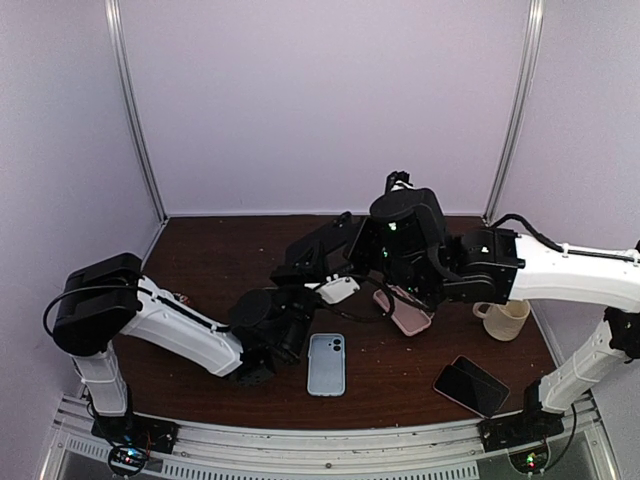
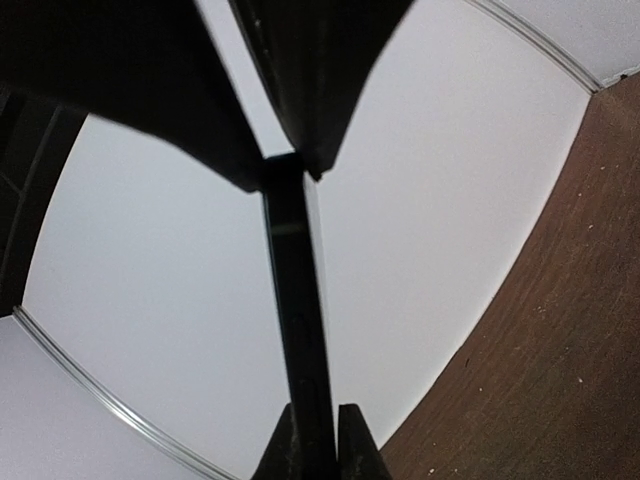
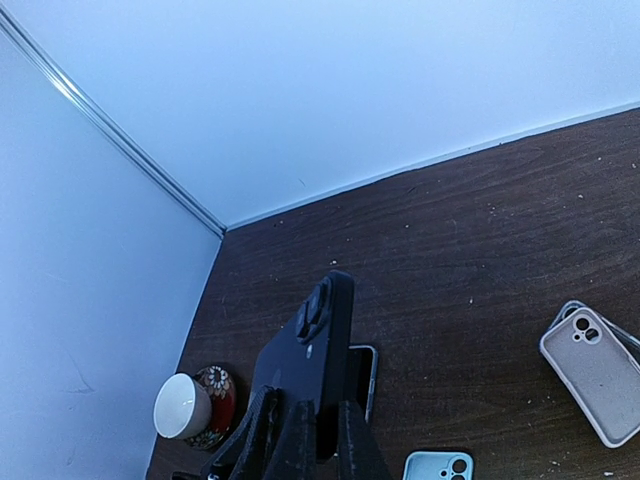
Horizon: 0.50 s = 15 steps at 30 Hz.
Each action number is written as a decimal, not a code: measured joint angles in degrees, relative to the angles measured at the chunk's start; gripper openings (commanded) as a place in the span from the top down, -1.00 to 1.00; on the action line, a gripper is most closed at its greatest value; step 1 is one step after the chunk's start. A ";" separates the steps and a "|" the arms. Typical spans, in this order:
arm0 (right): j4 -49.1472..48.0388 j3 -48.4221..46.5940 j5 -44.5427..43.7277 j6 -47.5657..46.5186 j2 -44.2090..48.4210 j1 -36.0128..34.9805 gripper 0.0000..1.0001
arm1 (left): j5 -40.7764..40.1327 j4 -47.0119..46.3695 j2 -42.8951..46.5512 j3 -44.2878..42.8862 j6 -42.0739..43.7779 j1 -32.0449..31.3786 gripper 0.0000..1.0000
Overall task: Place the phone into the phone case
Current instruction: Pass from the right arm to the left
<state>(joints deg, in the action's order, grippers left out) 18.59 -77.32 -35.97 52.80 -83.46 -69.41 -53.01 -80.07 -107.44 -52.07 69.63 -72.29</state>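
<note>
Phone (image 3: 315, 345) stands upright above the right pincer (image 3: 305, 405), clamped clear of the desk (image 3: 480, 260), likely for aligning with a case; the left pincer (image 2: 320, 412), shut, pinches a thin dark slab (image 2: 295, 300) edge-on.

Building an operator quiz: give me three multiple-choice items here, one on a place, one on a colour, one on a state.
1. Where is the light blue case? A leaning on the wall; B flat on the table; C held in the air.
2. The mug on the table's right side is: A cream; B green; C black.
3. The right gripper is: A open; B shut on the dark phone; C out of view.
B, it lies flat near the front edge; A, its body is cream; B, it clamps the phone's lower end.
</note>
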 measured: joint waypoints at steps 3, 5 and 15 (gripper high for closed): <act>-0.02 0.00 0.04 -0.11 0.02 0.00 0.46 | -0.20 0.04 0.02 0.00 -0.20 -0.02 1.00; -0.28 0.07 0.00 -1.95 0.28 -0.02 -0.12 | -0.70 0.22 0.22 0.02 -1.66 -0.04 1.00; -3.02 3.76 6.10 -20.02 11.04 -0.39 -0.99 | -1.99 18.25 20.50 7.63 -29.46 0.31 1.00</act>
<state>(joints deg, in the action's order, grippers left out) 15.57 -73.56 -29.87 32.77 -72.42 -69.80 -55.00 -61.82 -86.94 -44.45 40.16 -71.99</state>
